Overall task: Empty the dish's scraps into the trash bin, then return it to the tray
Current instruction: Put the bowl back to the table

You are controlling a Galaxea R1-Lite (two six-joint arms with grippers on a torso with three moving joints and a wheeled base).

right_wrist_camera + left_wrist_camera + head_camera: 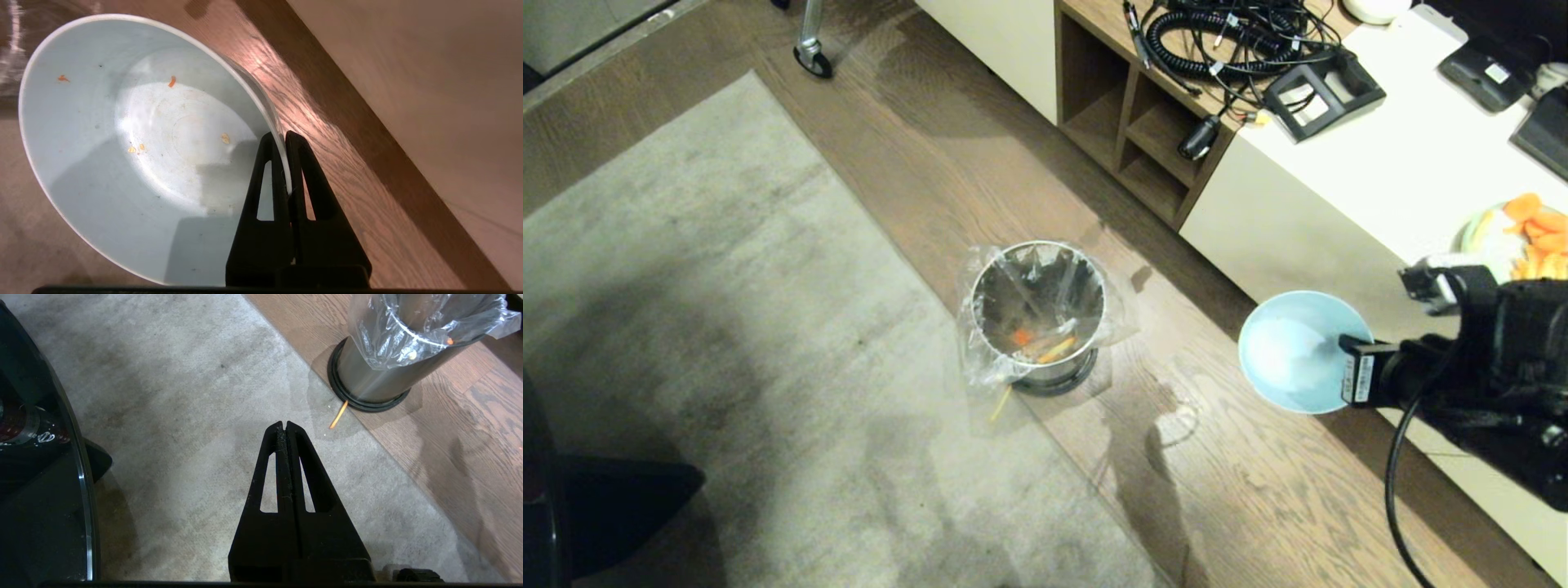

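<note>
My right gripper [282, 136] is shut on the rim of the dish [135, 147], a pale round bowl. In the head view the dish [1290, 351] hangs tilted above the wood floor, to the right of the trash bin [1039, 314] and close to the white cabinet. Only a few tiny orange and yellow crumbs cling inside the bowl. The scraps [1045, 345] lie at the bottom of the steel bin, inside its clear liner. One orange stick [338, 415] lies on the carpet by the bin's black base. My left gripper [284, 424] is shut, empty, hovering over the carpet. The tray is out of view.
A white cabinet [1380, 163] with open wooden shelves [1135, 114] stands at the right, carrying cables, black devices and a pale-green plate of orange pieces [1523, 233]. Grey carpet [686, 327] covers the left floor. A dark rounded table stands beside the left gripper.
</note>
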